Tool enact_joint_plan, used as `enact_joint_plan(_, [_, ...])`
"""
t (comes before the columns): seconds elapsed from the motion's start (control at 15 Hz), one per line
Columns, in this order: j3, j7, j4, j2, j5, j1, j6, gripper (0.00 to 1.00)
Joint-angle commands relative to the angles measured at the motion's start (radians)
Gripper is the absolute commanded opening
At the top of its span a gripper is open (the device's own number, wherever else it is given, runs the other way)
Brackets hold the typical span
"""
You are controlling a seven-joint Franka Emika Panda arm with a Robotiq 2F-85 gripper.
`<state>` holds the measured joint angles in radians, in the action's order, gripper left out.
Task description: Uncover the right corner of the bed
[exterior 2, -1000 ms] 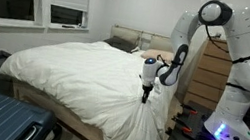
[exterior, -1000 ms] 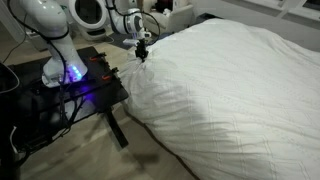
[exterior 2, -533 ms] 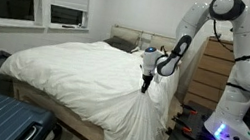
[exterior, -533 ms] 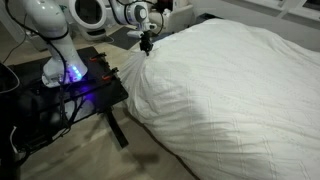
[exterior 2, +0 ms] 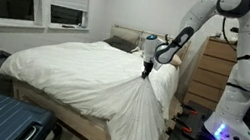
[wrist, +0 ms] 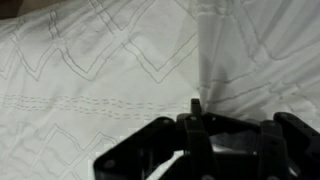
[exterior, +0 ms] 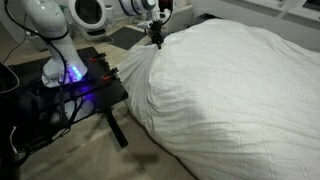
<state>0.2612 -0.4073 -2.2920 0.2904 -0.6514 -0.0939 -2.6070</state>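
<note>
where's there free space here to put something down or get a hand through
Free: the broad duvet top, away from the gripper pinching it, and the bare floor in front of the robot table. Crowded: the table itself, strewn with cables, and the gap beside it, filled by hanging duvet. A blue suitcase takes floor too.

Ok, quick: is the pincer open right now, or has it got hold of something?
Pincer: closed, holding a pinched fold of the white duvet, which rises in a tent up to it.
</note>
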Motion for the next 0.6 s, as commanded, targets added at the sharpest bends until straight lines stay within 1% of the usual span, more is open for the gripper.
enact_joint_plan(0.0, [0.013,0.019,0.081,-0.048,-0.024,0.045,0.078,0.00])
enact_joint_plan(0.33, [0.011,0.031,0.236,-0.015,-0.009,0.093,0.129,0.00])
enact_joint_plan(0.53, [0.003,0.078,0.353,0.012,0.031,0.128,0.166,0.00])
